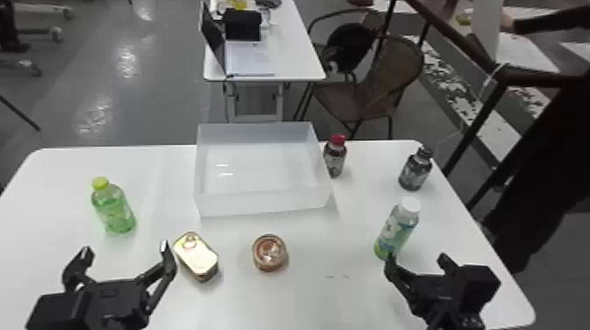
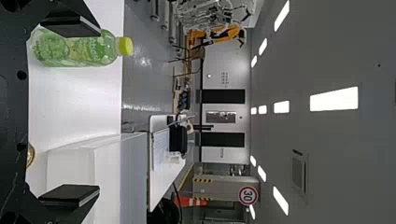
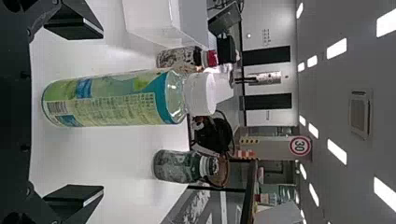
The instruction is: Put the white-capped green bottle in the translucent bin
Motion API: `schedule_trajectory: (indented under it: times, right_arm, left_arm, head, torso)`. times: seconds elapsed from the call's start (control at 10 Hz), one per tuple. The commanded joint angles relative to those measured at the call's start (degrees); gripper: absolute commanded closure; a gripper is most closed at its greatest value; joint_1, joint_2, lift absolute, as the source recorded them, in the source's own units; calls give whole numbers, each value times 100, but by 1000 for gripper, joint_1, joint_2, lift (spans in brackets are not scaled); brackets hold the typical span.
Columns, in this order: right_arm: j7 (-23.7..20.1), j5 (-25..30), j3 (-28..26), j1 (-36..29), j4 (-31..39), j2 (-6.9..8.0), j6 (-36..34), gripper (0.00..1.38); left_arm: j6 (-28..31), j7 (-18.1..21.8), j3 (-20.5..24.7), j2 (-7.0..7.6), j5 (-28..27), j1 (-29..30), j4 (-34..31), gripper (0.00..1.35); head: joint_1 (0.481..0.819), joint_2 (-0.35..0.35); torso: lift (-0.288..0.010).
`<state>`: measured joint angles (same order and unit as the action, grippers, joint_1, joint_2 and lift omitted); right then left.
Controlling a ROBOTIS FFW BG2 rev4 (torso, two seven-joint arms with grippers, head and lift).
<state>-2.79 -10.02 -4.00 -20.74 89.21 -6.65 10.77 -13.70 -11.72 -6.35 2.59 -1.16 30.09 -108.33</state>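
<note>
Well left of the white-capped green bottle (image 1: 397, 230), the left pincer (image 1: 125, 249) is spread. Just nearer than the bottle, the right pincer (image 1: 416, 259) gapes empty, facing it. The bottle stands upright on the tabletop (image 1: 307, 303); farther and leftward sits the translucent bin (image 1: 263, 204).

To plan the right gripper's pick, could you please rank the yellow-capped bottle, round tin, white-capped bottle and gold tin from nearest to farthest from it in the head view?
1. White-capped bottle, just ahead of the right gripper.
2. Round tin, leftward.
3. Gold tin, farther left.
4. Yellow-capped bottle, farthest left.
</note>
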Motion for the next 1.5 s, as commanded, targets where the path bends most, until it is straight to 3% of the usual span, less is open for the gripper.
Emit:
schedule_trajectory:
  times: [0.0, 0.5, 0.7, 0.8, 0.9, 1.1, 1.4]
  right_arm:
    - [-2, 88, 119, 255, -308, -3, -5, 124]
    - [-37, 448, 154, 1239, -1266, 5, 21, 122]
    - [-398, 316, 146, 1643, -1881, -65, 267, 134]
    - [-573, 132, 146, 1749, -2198, -65, 496, 277]
    - [-600, -53, 146, 1687, -2207, -56, 513, 713]
    - [-459, -123, 146, 1353, -1758, -3, 346, 1096]
    - [-459, -352, 146, 1081, -1222, 14, 346, 1124]
  left_arm:
    - [-10, 29, 11, -39, 2, -12, 23, 117]
    - [-177, 126, 99, -109, 142, 32, 93, 119]
    - [-203, 152, 108, -92, 195, 32, 110, 119]
    - [-308, 232, 126, -92, 274, 14, 172, 117]
    - [-300, 240, 117, -109, 283, -3, 190, 117]
    - [-308, 319, 143, -153, 283, -21, 207, 119]
    - [-291, 319, 108, -109, 309, -56, 225, 119]
  head:
    - [695, -116]
    - [695, -94]
    - [695, -88]
    - [695, -84]
    - [695, -84]
    - [695, -89]
    - [695, -86]
  torso:
    - [-46]
    - [-46]
    - [-46]
    - [-46]
    - [-46]
    - [-46]
    - [-46]
